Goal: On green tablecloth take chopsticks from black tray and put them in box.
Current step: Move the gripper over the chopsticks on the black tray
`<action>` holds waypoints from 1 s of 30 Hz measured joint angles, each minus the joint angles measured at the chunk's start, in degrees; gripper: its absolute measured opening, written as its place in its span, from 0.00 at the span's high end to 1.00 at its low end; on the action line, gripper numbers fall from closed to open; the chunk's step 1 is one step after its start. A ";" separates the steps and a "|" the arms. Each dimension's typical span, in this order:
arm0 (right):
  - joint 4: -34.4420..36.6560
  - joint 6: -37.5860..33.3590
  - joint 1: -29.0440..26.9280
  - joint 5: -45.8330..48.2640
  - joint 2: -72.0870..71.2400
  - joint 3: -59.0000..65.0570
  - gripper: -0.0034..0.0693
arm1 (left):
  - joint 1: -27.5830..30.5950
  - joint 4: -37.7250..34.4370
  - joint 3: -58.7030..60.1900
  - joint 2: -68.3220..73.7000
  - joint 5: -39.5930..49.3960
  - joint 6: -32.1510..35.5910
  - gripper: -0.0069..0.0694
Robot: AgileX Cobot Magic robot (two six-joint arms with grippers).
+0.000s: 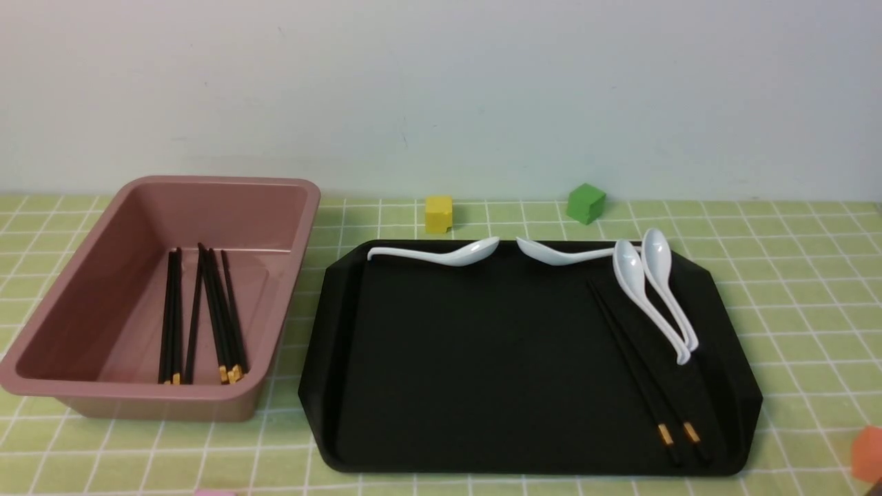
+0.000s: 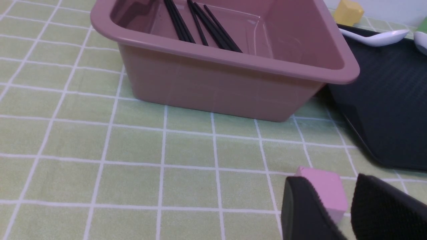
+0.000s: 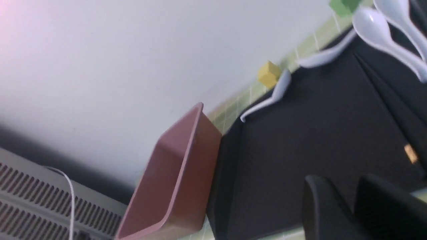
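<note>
Your tablecloth [image 1: 792,275] is light yellow-green, gridded with thin white lines. The tray [image 1: 482,358] is matte black. The chopsticks [image 1: 634,362] on the tray are black, each with a yellow-gold band near one end, and the four soup spoons [image 1: 441,256] on the tray are plain glossy white. Left of the tray, the box [image 1: 89,275] is dusty pink, and it holds more black, gold-banded sticks. Behind the tray you see a yellow cube [image 1: 439,213] and a green cube [image 1: 586,203]. Off its near right corner is an orange block [image 1: 868,455], and off its near left corner a pale pink cube [image 2: 325,188].

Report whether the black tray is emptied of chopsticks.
Not emptied: a pair of chopsticks lies on the black tray, right side, beside white spoons.
</note>
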 joint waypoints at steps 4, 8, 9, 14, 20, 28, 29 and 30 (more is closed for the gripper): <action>-13.46 -1.50 0.00 8.28 12.48 -12.82 0.93 | 0.00 0.00 0.00 0.00 0.00 0.00 0.60; -30.58 -0.03 0.00 21.73 29.83 -23.48 0.97 | 0.00 0.00 0.00 0.00 0.00 0.00 0.60; -34.48 0.25 0.00 24.57 35.13 -25.54 0.97 | 0.00 0.00 0.00 0.00 0.00 0.00 0.60; -35.97 -1.46 0.00 26.46 51.78 -29.70 0.96 | 0.00 0.00 0.00 0.00 0.00 0.00 0.60; -24.94 -12.80 0.00 23.75 70.75 -35.46 0.85 | 0.00 0.00 0.00 0.00 0.00 0.00 0.60; -25.21 -15.86 4.58 22.97 87.13 -47.36 0.45 | 0.00 0.00 0.00 0.00 0.00 0.00 0.60; -26.77 -14.47 5.91 22.97 89.35 -49.01 0.41 | 0.00 0.00 0.00 0.00 0.00 0.00 0.60; -26.77 -14.18 6.11 22.89 89.71 -49.33 0.41 | 0.00 0.00 0.00 0.00 0.00 0.00 0.60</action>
